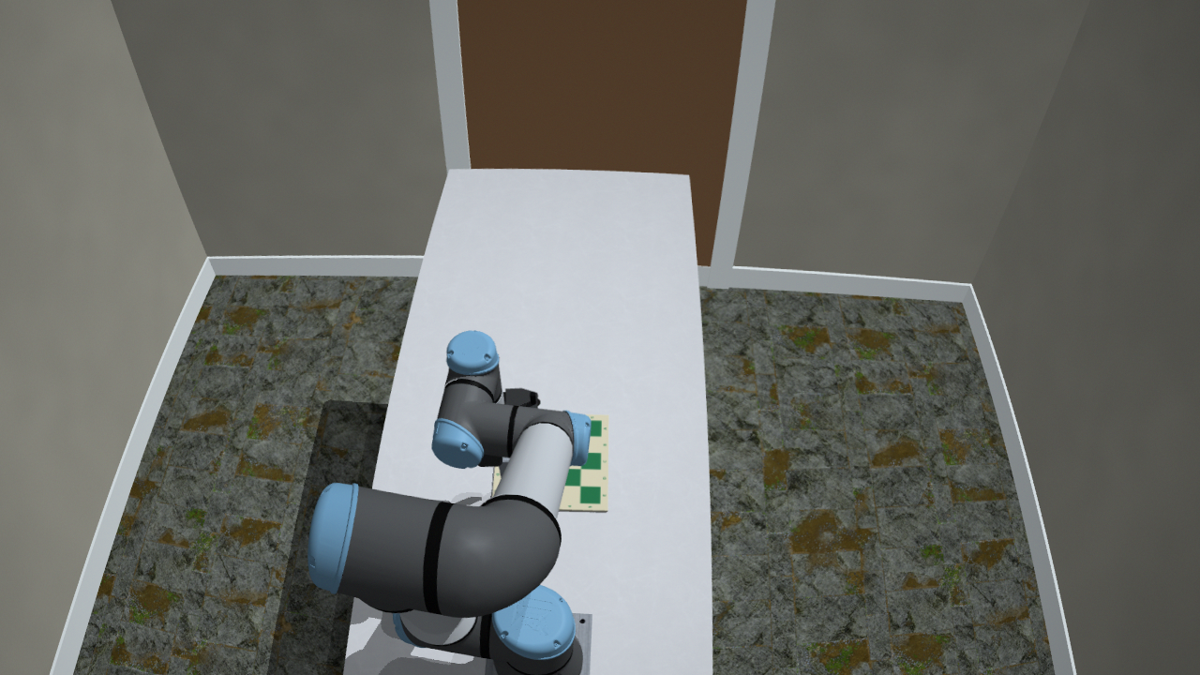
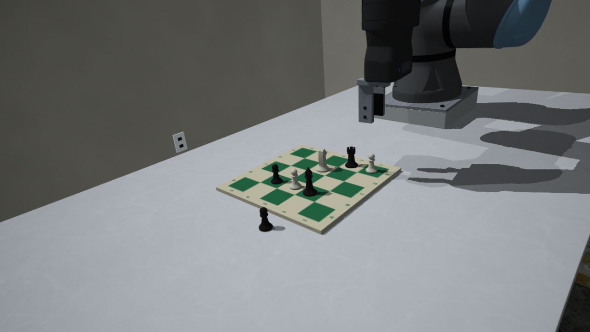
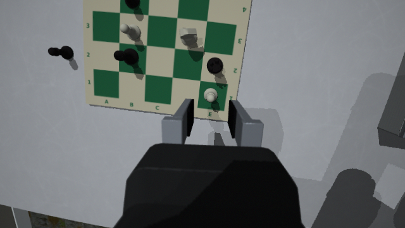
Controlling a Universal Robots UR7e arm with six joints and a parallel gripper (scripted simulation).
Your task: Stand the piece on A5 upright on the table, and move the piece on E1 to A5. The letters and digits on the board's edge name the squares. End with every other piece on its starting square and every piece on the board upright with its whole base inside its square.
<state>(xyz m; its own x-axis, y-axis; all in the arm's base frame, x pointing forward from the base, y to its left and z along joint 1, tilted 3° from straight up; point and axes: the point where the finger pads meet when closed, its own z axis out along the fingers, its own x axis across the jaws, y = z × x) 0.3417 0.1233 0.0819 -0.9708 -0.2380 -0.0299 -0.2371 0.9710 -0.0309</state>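
Board [image 1: 602, 470] [image 2: 268, 208] [image 3: 85, 79] lies on surface [image 1: 570, 251] [image 2: 165, 268] [image 3: 47, 142]. On board: B4 pawn [image 2: 275, 175] [image 3: 132, 2], B3 pawn [image 2: 294, 181] [image 3: 135, 31], B2 piece [image 2: 309, 186] [image 3: 130, 56], D3 knight [image 2: 322, 164] [image 3: 188, 36], E2 rook [image 2: 351, 158] [image 3: 215, 65], E1 pawn [image 2: 371, 165] [image 3: 211, 95]. Outer pawn [image 2: 265, 222] [image 3: 66, 52] stands off board, near its A side, beside row 2; in wrist view, this is left of board. Robot base [image 1: 584, 627] [image 2: 412, 117]: in exterior view, behind board, toward right.
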